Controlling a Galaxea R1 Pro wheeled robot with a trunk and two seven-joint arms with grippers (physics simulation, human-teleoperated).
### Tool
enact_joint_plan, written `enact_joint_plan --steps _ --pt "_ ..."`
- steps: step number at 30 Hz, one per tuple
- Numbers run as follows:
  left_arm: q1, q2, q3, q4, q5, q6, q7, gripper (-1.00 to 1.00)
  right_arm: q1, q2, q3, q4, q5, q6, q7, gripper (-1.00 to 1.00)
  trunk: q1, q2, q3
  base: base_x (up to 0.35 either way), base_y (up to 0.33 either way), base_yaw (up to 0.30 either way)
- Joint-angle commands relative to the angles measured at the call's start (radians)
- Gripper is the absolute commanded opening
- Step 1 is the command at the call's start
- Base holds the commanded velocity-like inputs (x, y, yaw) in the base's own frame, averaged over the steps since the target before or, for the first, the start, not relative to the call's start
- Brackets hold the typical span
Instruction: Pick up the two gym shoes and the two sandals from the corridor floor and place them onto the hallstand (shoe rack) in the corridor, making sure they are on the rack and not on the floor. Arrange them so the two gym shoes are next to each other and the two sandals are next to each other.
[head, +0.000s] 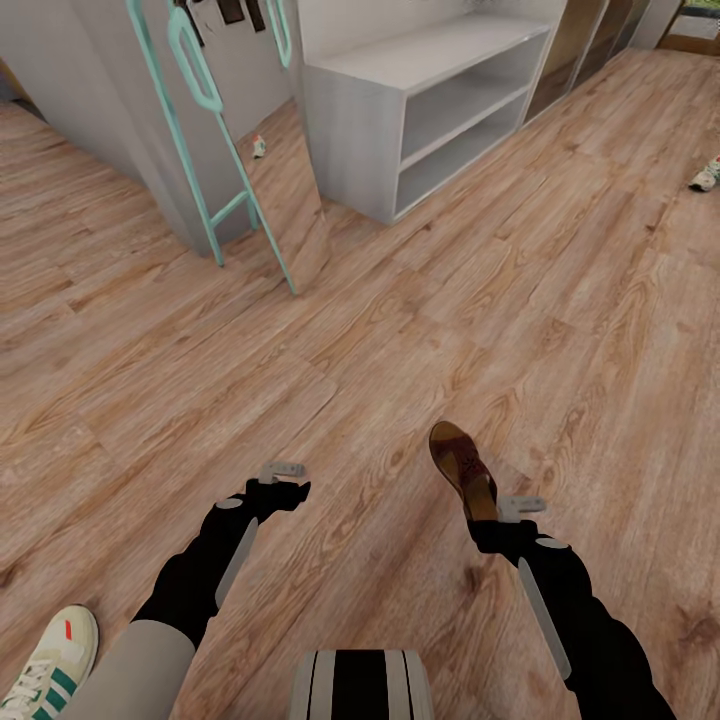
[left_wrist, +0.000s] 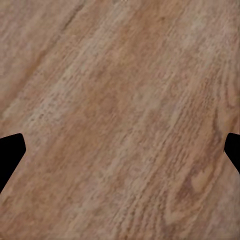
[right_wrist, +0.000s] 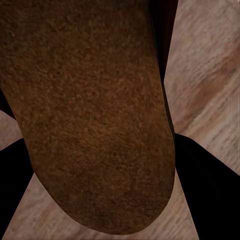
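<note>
Closest to me, by my left side, one sneaker (head: 48, 660) lies on the wood floor (head: 560, 330), toe away from me. My left gripper (head: 283, 473) hangs over bare planks with its fingers spread and nothing between them. My right gripper (head: 497, 508) is clamped on the heel end of a brown sandal (head: 462, 466); in the right wrist view its sole (right_wrist: 95, 120) sits between my two dark fingers. The sandal is off the floor, its long axis running away from me, toe pointing ahead and a little left, roughly toward the shoe rack (head: 440, 105).

I judge I am mid-carry: sandal picked up, not yet placed. Next I need to roll forward and left to the rack, which is well apart from me, and set the sandal on it. Far right, a second sneaker (head: 706, 176) waits on the floor.
</note>
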Motion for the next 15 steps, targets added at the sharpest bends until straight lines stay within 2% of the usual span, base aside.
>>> enact_joint_plan --steps 1,4,15 --pt "0.000 0.000 0.001 -0.002 0.003 0.006 -0.001 1.00 0.000 0.000 0.000 -0.001 0.000 0.005 0.000 -1.00 0.000 0.000 0.001 0.000 0.000 0.000" --pt "0.000 0.000 0.001 -0.002 0.003 0.006 -0.001 1.00 0.000 0.000 0.000 -0.001 0.000 0.005 0.000 -1.00 0.000 0.000 0.006 0.000 0.000 0.000" --pt "0.000 0.000 0.001 -0.002 0.003 0.006 -0.001 1.00 0.000 0.000 0.000 -0.001 0.000 0.005 0.000 -1.00 -0.005 0.002 0.067 0.000 0.000 0.000"
